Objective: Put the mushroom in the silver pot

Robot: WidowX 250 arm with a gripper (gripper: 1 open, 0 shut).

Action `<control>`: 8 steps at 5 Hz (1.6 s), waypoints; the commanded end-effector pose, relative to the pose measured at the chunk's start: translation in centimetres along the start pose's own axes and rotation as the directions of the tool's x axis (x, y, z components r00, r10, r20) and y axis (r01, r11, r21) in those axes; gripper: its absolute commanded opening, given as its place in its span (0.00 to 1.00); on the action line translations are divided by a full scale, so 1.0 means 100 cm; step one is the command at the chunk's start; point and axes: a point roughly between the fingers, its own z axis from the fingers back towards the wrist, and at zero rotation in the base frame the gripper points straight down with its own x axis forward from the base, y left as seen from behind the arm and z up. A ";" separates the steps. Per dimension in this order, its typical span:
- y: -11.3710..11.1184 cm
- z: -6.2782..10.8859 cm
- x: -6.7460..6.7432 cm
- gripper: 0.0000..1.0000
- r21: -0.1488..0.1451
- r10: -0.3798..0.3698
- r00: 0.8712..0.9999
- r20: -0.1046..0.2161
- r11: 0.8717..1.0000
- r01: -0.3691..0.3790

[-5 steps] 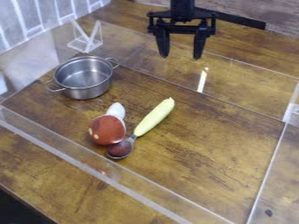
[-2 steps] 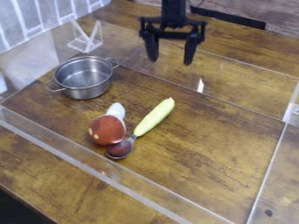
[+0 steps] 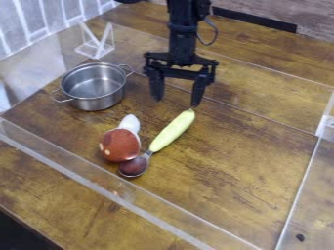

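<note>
The mushroom (image 3: 120, 143) lies on its side on the wooden table, reddish-brown cap toward me and white stem pointing away. Left of and behind it stands the silver pot (image 3: 93, 85), shiny, upright and with nothing inside. My gripper (image 3: 178, 89) hangs pointing down above the table, to the right of the pot and behind the mushroom. Its two dark fingers are spread wide apart with nothing between them.
A spoon with a yellow-green handle (image 3: 171, 130) lies right beside the mushroom, its metal bowl (image 3: 133, 167) just in front of the cap. A clear low wall (image 3: 92, 186) borders the work area. A small clear stand (image 3: 94, 41) sits at the back left.
The gripper has come down and moved toward me and to the left, from the far edge of the table to a spot just behind the spoon handle. It stays open.
</note>
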 end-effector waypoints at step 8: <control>0.060 -0.010 -0.048 1.00 0.034 -0.020 0.999 0.039 0.999 0.019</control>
